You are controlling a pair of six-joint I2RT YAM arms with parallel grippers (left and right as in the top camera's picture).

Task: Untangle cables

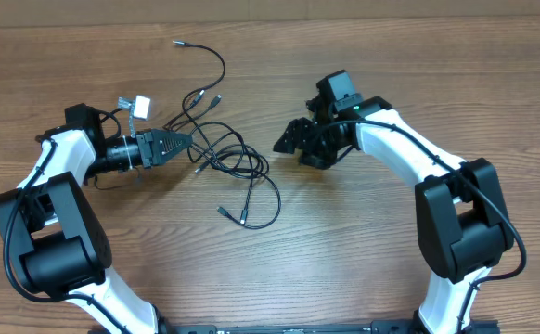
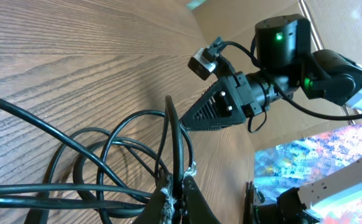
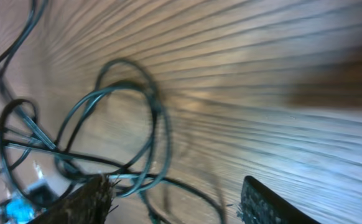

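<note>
Cables [image 1: 228, 162] lie in a loose black tangle on the wooden table [image 1: 363, 250], between the two arms. One cord runs away toward the far edge and ends in a small plug [image 1: 179, 43]. The left gripper [image 1: 190, 144] is pressed together on a strand at the left side of the tangle. The right gripper [image 1: 295, 148] is near the right side of the loops, its fingers apart and holding nothing. A small white-faced camera sits on the left arm; any writing on it is too small to read. A green light [image 1: 355, 104] glows on the right arm.
</note>
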